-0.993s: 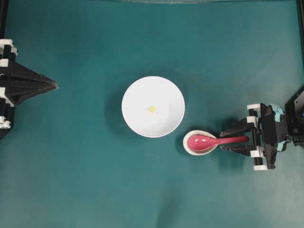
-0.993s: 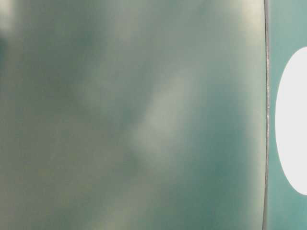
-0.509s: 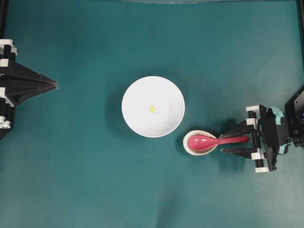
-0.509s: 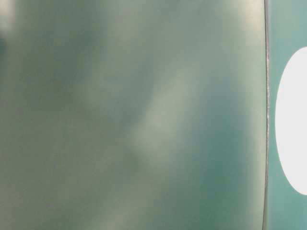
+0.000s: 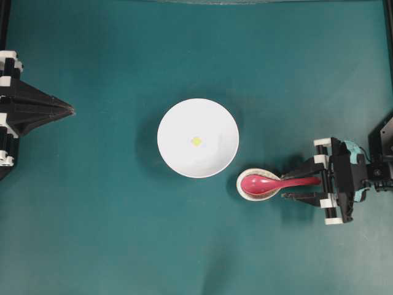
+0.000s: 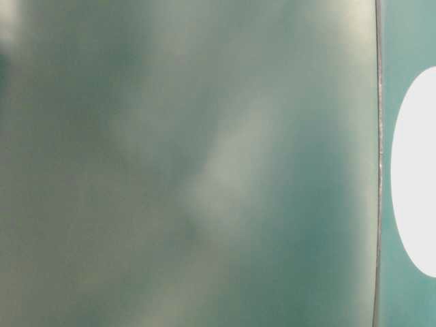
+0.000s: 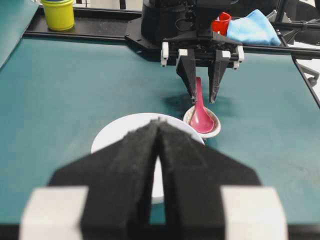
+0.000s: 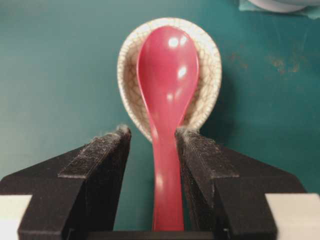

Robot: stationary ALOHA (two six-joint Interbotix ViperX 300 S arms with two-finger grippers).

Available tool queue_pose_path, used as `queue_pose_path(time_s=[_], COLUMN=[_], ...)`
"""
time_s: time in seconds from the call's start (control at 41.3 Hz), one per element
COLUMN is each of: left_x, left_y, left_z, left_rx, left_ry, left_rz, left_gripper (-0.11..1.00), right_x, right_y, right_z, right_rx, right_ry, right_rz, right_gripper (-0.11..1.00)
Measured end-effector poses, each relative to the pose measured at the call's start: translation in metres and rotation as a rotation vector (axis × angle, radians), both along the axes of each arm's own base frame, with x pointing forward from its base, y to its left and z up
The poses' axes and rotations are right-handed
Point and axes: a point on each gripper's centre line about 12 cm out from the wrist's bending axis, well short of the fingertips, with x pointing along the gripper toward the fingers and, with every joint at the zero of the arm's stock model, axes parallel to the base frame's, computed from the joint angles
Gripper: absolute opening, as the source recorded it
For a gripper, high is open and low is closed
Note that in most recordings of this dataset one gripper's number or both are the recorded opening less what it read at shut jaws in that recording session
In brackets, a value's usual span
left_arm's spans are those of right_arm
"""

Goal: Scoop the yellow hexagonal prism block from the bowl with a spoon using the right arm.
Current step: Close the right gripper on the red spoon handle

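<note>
The white bowl (image 5: 178,126) sits mid-table with the tiny yellow hexagonal prism block (image 5: 196,141) lying in it. To its lower right, the red-pink spoon (image 5: 261,183) rests with its head in a small speckled dish (image 5: 241,185) and its handle pointing right. My right gripper (image 5: 285,185) is open and straddles the handle. In the right wrist view the handle of the spoon (image 8: 167,70) runs between the fingers of the right gripper (image 8: 152,132), with a gap on its left side. My left gripper (image 5: 69,110) is shut at the far left, holding nothing.
In the left wrist view a yellow cup (image 7: 59,12), a red cup (image 7: 220,22) and a blue cloth (image 7: 252,27) lie beyond the table's far edge. The table-level view is a blur, with the bowl (image 6: 415,170) at its right edge.
My right gripper has shifted slightly toward the image left in the overhead view and still sits around the spoon handle, its opening unchanged. The left arm, bowl and block have not moved.
</note>
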Motion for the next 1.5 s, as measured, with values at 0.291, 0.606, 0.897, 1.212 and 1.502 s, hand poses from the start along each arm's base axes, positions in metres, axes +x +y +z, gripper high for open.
queue_pose_path(time_s=[0.291, 0.606, 0.897, 1.212, 1.502], left_x=[0.0, 0.0, 0.0, -0.0002, 0.0], left_y=[0.0, -0.0003, -0.0003, 0.0, -0.0003], left_z=[0.0, 0.0, 0.0, -0.0013, -0.0022], left_rx=[0.002, 0.0, 0.0, 0.001, 0.0], left_ry=[0.0, 0.0, 0.0, 0.003, 0.006], left_rz=[0.0, -0.002, -0.002, 0.0, -0.002], left_gripper=[0.0, 0.0, 0.0, 0.0, 0.0], right_x=[-0.0002, -0.0007, -0.002, -0.002, -0.0019], right_y=[-0.0007, -0.0021, -0.0022, -0.0022, -0.0024], right_z=[-0.0004, -0.0018, -0.0038, -0.0038, -0.0034], right_rx=[0.016, 0.036, 0.057, 0.057, 0.058], right_ry=[0.005, 0.016, 0.035, 0.035, 0.034], right_rz=[-0.014, -0.037, -0.048, -0.048, -0.048], right_gripper=[0.47, 0.47, 0.47, 0.47, 0.35])
